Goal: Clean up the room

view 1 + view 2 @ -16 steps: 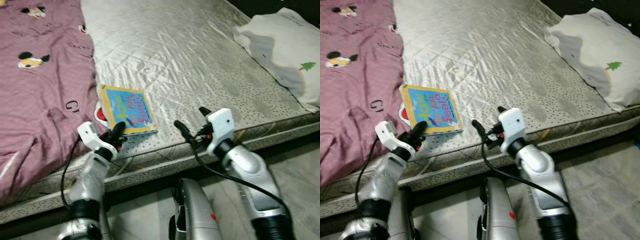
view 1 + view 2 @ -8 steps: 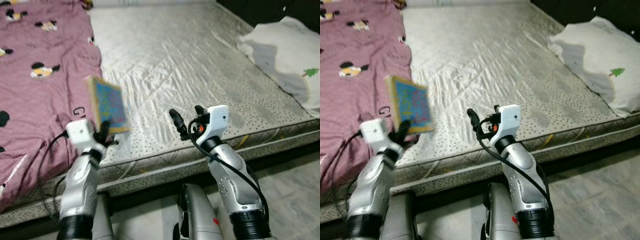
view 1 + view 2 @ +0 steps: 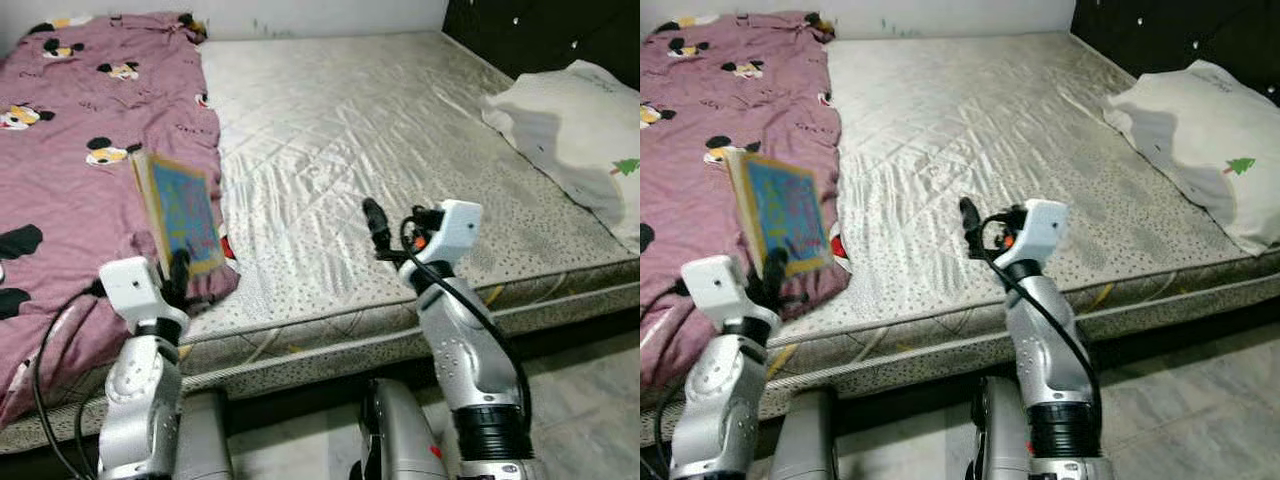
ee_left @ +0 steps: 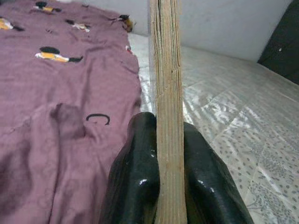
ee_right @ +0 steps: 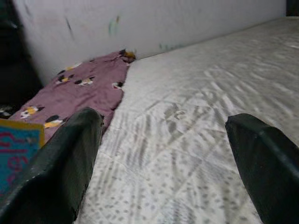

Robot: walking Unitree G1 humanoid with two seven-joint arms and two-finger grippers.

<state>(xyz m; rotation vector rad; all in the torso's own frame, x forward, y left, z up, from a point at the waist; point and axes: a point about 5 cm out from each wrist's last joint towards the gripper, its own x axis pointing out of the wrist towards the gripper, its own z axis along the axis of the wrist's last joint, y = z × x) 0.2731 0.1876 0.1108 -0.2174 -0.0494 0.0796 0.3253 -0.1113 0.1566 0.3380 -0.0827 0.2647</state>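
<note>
The left gripper (image 3: 172, 272) pinches the children's board book (image 3: 180, 210) upright at lower left, lifted clear of the mattress (image 3: 380, 130). The right gripper (image 3: 395, 222) hovers spread, empty. Next, I'd guess, carrying it to a shelf.

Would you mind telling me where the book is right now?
The book is held upright in the left pincer, above the pink blanket at the mattress's near-left edge.

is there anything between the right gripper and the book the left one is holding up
Nothing visible does. The left gripper holds the book upright by its lower edge above the pink blanket. The open right gripper hovers over bare mattress, with open space between them.
</note>
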